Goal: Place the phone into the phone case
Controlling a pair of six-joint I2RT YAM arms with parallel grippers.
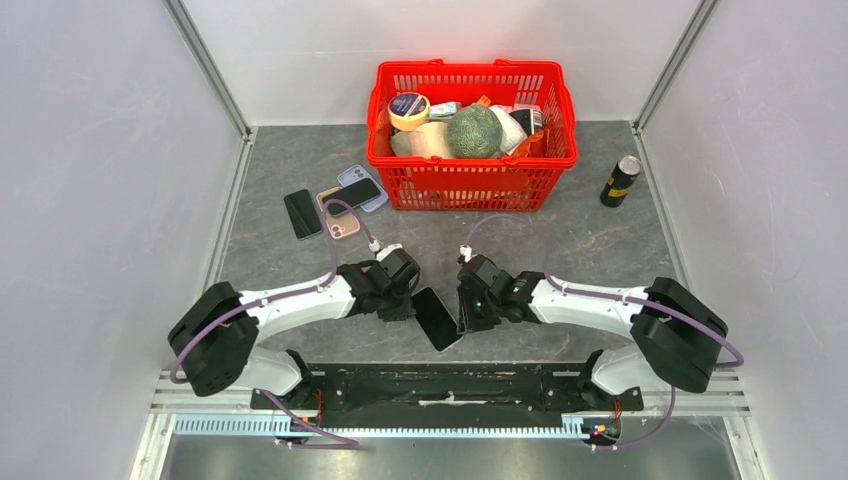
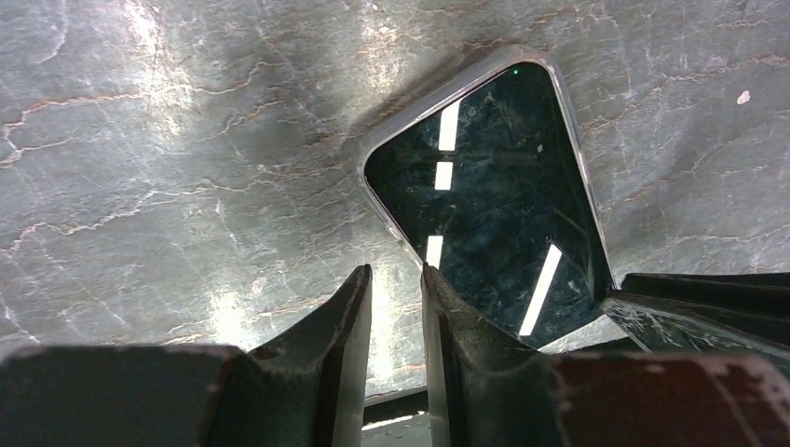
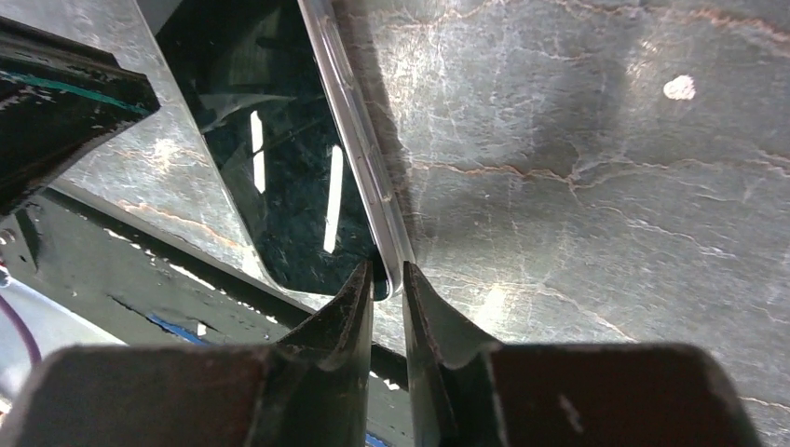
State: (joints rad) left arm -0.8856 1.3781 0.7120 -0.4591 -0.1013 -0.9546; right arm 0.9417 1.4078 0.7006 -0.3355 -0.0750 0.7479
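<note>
Right now the phone (image 1: 437,318), rimmed by a clear phone case (image 3: 359,140), lies flat on the table (image 1: 560,250) between my 2 claws, long axis running far-left to near-right, my right claw (image 3: 387,279) pinched on its long edge and my left claw (image 2: 396,289) nearly together on nothing beside the opposite edge.

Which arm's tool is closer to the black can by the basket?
Right. The right tool sits near-left of the can; the left tool is farther left.

Full red basket (image 1: 470,187), dark can (image 1: 620,181) nearby
</note>
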